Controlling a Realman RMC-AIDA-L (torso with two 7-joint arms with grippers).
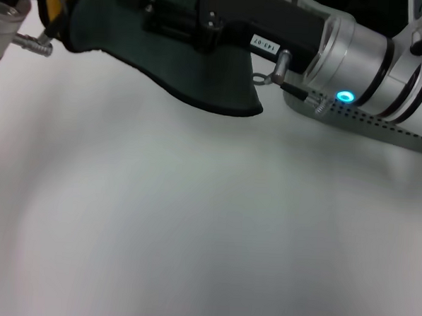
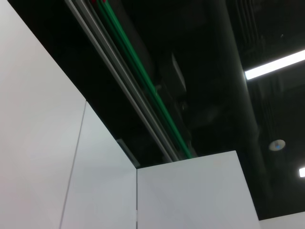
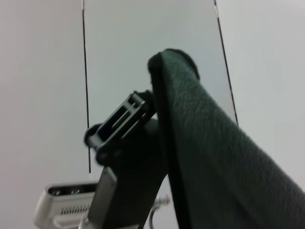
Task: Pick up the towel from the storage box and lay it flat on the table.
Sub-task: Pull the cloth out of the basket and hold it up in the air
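The towel [image 1: 201, 72] hangs in the air above the table [image 1: 193, 228], dark teal face toward me, with a strip of the yellow-orange face [image 1: 56, 1] at the far left. My left gripper reaches in from the right along the towel's top edge and is shut on it. In the right wrist view the towel [image 3: 214, 157] runs up to my left gripper [image 3: 143, 102], which pinches its black-edged corner. The right arm's wrist [image 1: 5, 27] shows at the far left. The storage box [image 1: 389, 128] shows only as a perforated rim under the left arm.
The white table spreads out bare below and in front of the hanging towel. The left wrist view shows only white wall panels [image 2: 43, 143] and a dark ceiling with a green-striped rail [image 2: 143, 81].
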